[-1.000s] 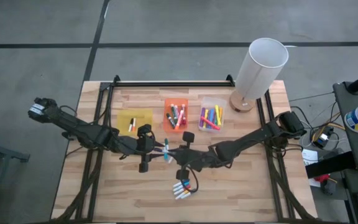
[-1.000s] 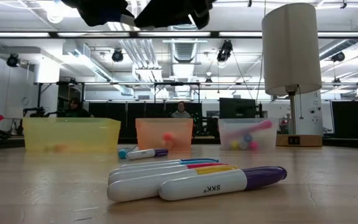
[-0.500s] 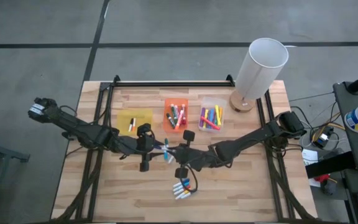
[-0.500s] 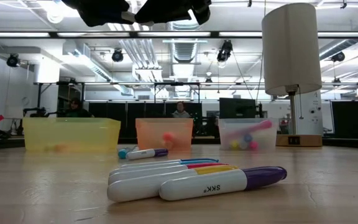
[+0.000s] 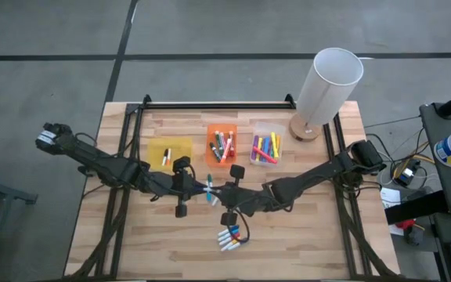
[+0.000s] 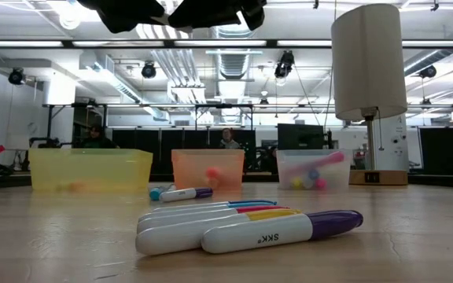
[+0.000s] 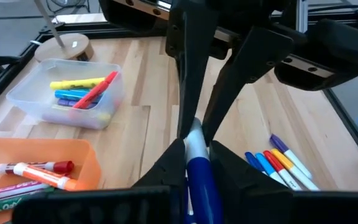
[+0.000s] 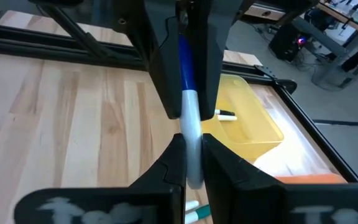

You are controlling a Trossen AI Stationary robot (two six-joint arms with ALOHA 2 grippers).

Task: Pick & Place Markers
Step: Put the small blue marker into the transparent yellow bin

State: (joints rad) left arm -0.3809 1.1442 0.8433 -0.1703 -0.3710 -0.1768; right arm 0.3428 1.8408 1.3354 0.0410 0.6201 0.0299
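One marker, white barrel [image 8: 191,127] with a blue end [image 7: 199,177], hangs in the air over the table's middle, between my two grippers. My left gripper [image 7: 196,152] is shut on the blue end and my right gripper [image 8: 191,142] on the white barrel; the two face each other [image 5: 210,188]. Several markers [image 5: 229,237] lie side by side on the table near its front edge, close in the low view [image 6: 250,228]. Three more markers [image 6: 178,192] lie beneath the grippers. My left gripper pinches the marker's blue end [image 7: 197,186] between its two fingers, which come from the table's left and slant slightly down, along the marker. The marker is clear of the table. My right gripper pinches the white barrel [image 8: 192,163] between its two fingers, which come from the table's right, along the marker. The barrel's free part reaches on into the left gripper's fingers [image 8: 211,50].
Three bins stand in a row toward the far edge: yellow [image 5: 169,151], orange [image 5: 221,145] and clear [image 5: 266,147], each with markers inside. A tall white lamp [image 5: 327,86] stands at the far right corner. Black rails [image 5: 128,157] run along the table's sides.
My left gripper has shut on the marker's blue end, while my right gripper kept its hold on the barrel. Neither arm has shifted, and the marker stays in the air.
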